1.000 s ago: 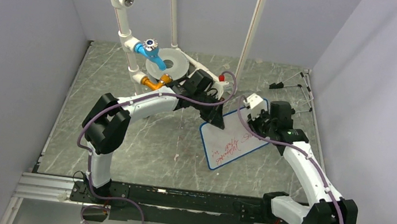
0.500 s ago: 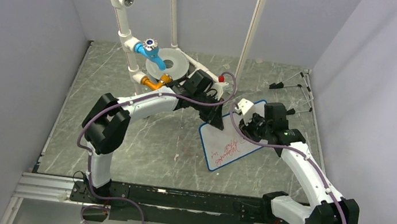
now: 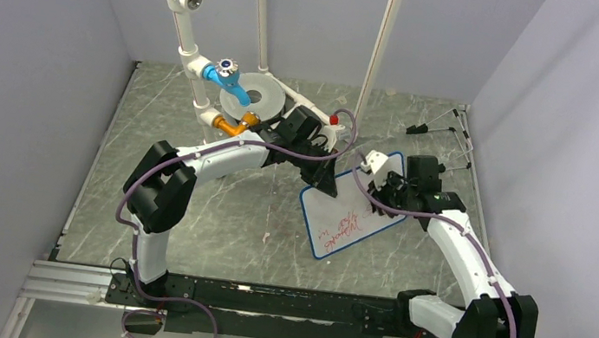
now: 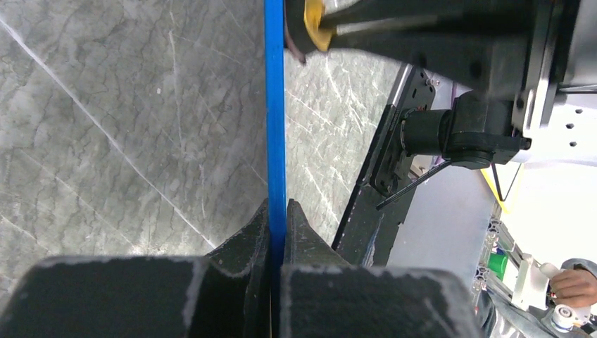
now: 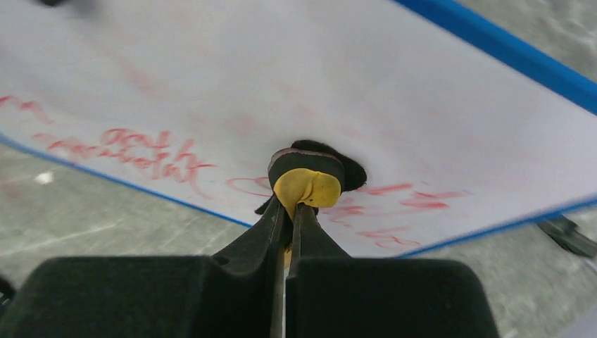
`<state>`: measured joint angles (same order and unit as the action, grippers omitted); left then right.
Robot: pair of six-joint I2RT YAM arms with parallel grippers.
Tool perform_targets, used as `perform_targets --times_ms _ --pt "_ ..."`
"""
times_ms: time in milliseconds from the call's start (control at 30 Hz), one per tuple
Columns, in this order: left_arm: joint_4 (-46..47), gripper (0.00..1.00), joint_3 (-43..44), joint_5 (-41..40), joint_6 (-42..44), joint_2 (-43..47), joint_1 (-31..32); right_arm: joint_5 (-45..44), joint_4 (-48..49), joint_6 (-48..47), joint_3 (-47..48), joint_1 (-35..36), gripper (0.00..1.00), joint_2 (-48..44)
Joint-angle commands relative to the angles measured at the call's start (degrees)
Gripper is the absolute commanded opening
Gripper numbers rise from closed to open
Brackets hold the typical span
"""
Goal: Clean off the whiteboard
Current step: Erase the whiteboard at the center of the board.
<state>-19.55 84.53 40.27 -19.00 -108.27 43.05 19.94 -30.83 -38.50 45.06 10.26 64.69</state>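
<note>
The whiteboard, white with a blue rim, is held up off the table right of centre, with red handwriting on its near part. My left gripper is shut on the board's far left rim; in the left wrist view the blue rim runs up from between the closed jaws. My right gripper is shut on a small yellow and black eraser pressed on the board face, among red marks. The eraser's yellow end also shows in the left wrist view.
White pipes with a blue tap, an orange fitting and a round grey disc stand at the back centre. A black clip on thin rods lies at the back right. Grey walls close in both sides.
My right gripper moved the eraser left over the board, then slightly back right. Red writing under its path has faded. The left gripper and board have stayed put.
</note>
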Motion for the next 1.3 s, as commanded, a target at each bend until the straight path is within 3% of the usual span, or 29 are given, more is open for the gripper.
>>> perform_targets --times_ms 0,167,333,467,700,767,900,1067,1267 --pt "3.82 0.00 -0.05 8.17 1.94 3.58 1.24 10.26 -5.16 -4.30 1.19 3.27 0.00 -0.78" --pt "2.64 0.00 0.43 8.54 2.26 2.68 1.17 -3.54 4.48 4.83 0.69 -2.03 0.00 -1.14" --pt "2.04 0.00 0.19 8.29 3.02 2.62 1.16 -7.51 6.38 6.12 -0.02 -4.02 0.00 -1.16" --pt "1.86 0.00 -0.23 8.08 3.69 3.22 1.24 -4.50 3.90 4.22 0.51 -4.07 0.00 -0.62" --pt "1.25 0.00 0.93 8.26 4.07 2.57 0.94 13.89 -4.90 -3.34 0.97 -1.66 0.00 -3.96" --pt "0.73 0.00 1.71 8.29 4.34 2.17 0.94 11.56 -2.60 -1.07 1.14 -1.83 0.00 -4.35" --pt "0.07 0.00 2.22 8.15 4.84 2.14 0.70 -1.82 5.18 4.42 0.28 -3.21 0.00 -3.51" --pt "-0.60 0.00 1.87 7.05 5.60 2.44 0.40 -8.40 2.81 1.07 0.64 -4.30 0.00 -2.05" --pt "-0.26 0.00 1.06 6.34 5.56 3.06 0.37 9.05 -8.15 -8.96 0.47 -4.84 0.00 -3.23"
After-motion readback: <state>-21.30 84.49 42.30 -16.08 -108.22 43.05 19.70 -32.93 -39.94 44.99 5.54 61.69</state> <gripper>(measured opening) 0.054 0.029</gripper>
